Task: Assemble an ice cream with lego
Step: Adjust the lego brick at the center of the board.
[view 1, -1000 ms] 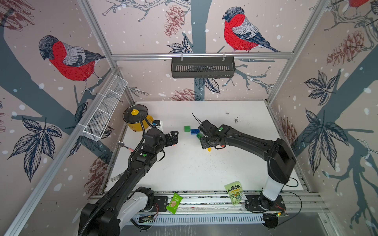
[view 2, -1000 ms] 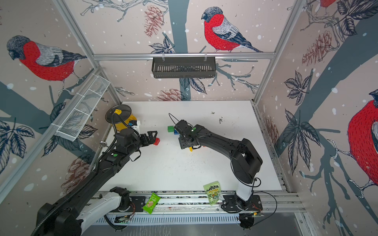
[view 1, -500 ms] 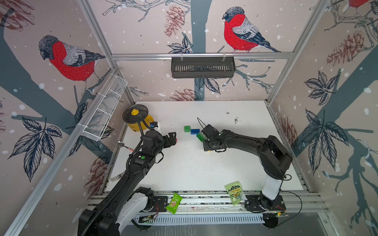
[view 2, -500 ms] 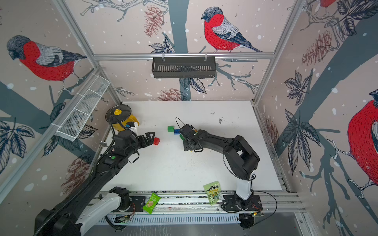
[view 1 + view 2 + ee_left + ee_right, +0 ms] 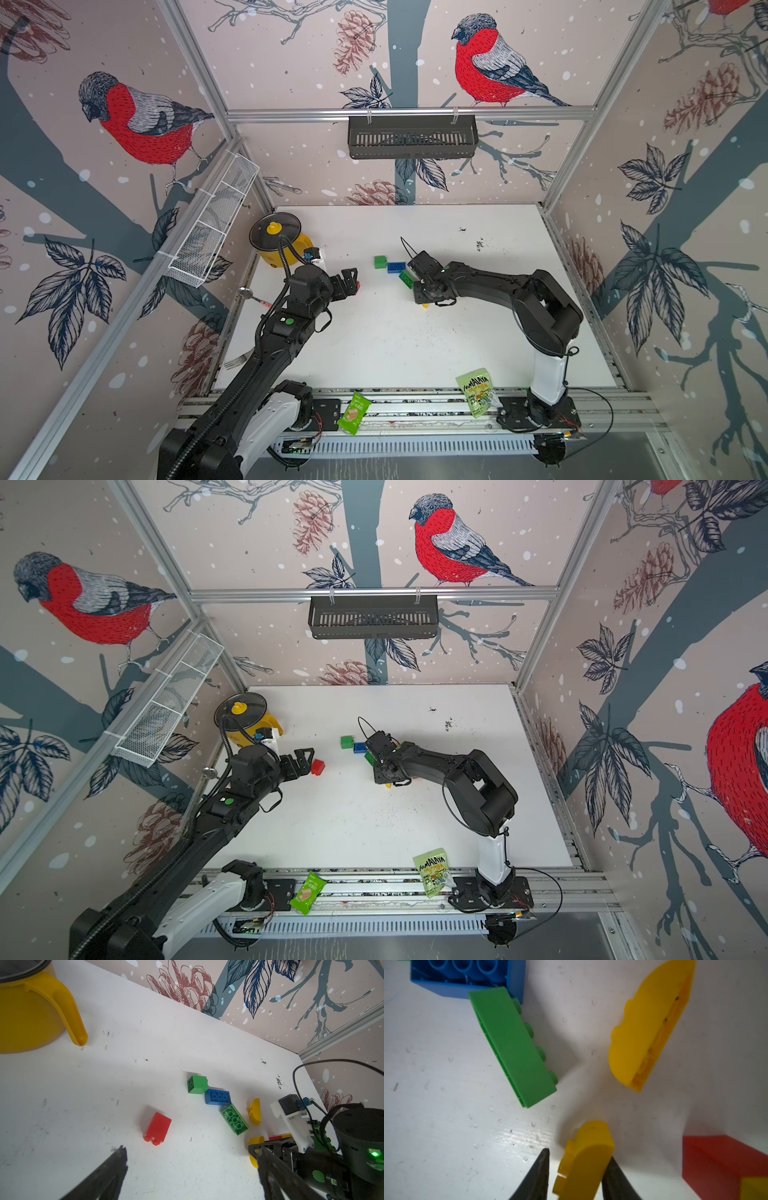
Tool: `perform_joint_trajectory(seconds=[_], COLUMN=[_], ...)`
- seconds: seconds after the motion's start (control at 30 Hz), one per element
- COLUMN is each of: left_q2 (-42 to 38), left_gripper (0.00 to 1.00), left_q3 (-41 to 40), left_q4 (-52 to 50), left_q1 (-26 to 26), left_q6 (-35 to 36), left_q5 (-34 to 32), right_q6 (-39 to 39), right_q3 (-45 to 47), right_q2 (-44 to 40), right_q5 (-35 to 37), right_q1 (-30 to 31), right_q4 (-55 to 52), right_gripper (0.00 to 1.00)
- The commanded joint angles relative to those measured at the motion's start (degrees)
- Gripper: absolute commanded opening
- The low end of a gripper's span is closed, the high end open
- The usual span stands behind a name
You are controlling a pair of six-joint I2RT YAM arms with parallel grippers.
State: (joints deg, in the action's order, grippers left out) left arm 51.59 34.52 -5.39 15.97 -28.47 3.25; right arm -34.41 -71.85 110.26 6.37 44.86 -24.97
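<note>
Lowered since a second ago, right hand [image 5: 578, 1155] is closing around a yellow half-round brick [image 5: 589, 1147], whether gripping I cannot tell; left hand [image 5: 188, 1149] is hovering wide open near red brick [image 5: 158, 1127].

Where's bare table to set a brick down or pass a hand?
Free: the wide patch between the red brick, the front rail and the right arm; also the far right corner behind that arm. Crowded: the brick cluster mid-table.
</note>
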Motion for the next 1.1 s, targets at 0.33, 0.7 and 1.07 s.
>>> perform_joint_trajectory(seconds=[0.33, 0.7, 1.07], left_q2=[-0.4, -0.4, -1.0], left_gripper=[0.97, 0.97, 0.97], left_q3=[0.0, -0.5, -0.9], left_q4=[0.1, 0.8, 1.1], left_q1=[-0.1, -0.1, -0.1], left_q6=[0.5, -0.1, -0.4], left_q5=[-0.4, 1.6, 1.7], right_q6=[6.0, 3.7, 3.5], right_q3=[5.2, 17.1, 19.5], right_q2=[-7.1, -6.2, -9.5], right_q5=[-20.0, -39.5, -27.8], right_q1=[1.6, 2.2, -1.4], right_q4=[11.0, 26.7, 19.4], right_gripper=[0.16, 0.20, 0.54])
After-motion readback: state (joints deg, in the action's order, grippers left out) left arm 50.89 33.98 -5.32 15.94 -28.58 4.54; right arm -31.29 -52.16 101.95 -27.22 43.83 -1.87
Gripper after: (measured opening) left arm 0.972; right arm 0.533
